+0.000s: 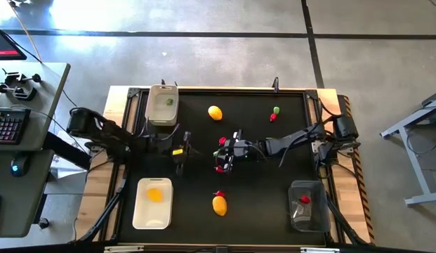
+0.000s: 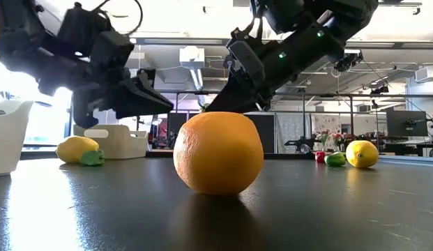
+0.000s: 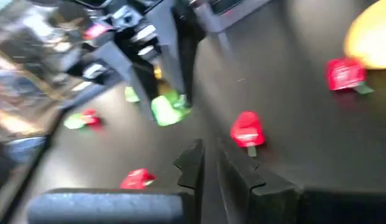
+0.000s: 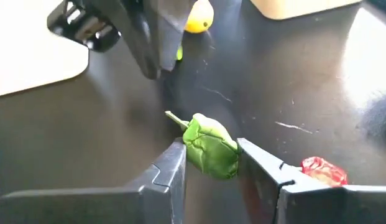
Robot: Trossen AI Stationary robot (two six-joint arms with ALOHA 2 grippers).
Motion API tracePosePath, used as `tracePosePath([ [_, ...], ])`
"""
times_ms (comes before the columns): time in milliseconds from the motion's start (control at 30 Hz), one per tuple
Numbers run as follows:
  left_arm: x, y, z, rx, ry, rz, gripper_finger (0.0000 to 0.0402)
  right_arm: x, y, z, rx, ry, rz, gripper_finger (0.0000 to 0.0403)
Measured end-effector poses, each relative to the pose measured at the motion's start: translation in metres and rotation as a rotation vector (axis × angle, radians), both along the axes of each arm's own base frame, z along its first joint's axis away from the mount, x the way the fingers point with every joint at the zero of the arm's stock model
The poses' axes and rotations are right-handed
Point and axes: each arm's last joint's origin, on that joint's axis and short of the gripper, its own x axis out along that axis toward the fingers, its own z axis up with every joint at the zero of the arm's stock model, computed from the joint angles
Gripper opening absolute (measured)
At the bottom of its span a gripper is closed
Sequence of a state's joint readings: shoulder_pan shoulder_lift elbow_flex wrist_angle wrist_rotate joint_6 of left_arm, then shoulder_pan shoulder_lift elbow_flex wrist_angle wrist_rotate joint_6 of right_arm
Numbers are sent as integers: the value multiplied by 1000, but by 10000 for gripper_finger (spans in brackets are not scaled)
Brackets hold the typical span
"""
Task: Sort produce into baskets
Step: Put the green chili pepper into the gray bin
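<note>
My right gripper (image 4: 210, 163) is over the middle of the table (image 1: 228, 151), shut on a small green piece of produce (image 4: 209, 148), which also shows in the left wrist view (image 3: 168, 109). My left gripper (image 3: 209, 163) hangs just left of it (image 1: 179, 151), nearly shut, with nothing between its fingers. Red pieces (image 1: 222, 140) (image 1: 219, 169) lie on the mat beside the right gripper. The beige tub (image 1: 162, 104) holds a green piece, the white tray (image 1: 153, 202) a yellow one, the transparent bin (image 1: 307, 205) a red one. My right gripper pinches the green piece by two opposite sides (image 4: 191, 154) between its two fingers. The fingers come from the table's right, slanting down. The piece's stem (image 4: 174, 118) points away from the gripper, and the piece looks lifted off the mat.
A lemon (image 1: 215, 112) and a red-and-green piece (image 1: 274, 114) lie toward the far edge. An orange oval (image 1: 219, 205) with a red piece (image 1: 219, 194) lies near the front edge. A desk with a keyboard (image 1: 7, 126) stands left of the table.
</note>
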State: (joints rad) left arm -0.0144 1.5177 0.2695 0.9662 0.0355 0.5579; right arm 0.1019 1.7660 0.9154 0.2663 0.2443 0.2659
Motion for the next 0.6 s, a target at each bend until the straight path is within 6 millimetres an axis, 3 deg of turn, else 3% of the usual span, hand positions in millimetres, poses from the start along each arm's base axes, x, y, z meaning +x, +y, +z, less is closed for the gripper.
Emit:
tracePosePath([
  [267, 14, -16, 19, 7, -109, 57, 75, 2, -1, 3, -27, -26, 17, 108],
  [600, 20, -23, 21, 25, -77, 44, 78, 3, -1, 4, -31, -46, 25, 108],
])
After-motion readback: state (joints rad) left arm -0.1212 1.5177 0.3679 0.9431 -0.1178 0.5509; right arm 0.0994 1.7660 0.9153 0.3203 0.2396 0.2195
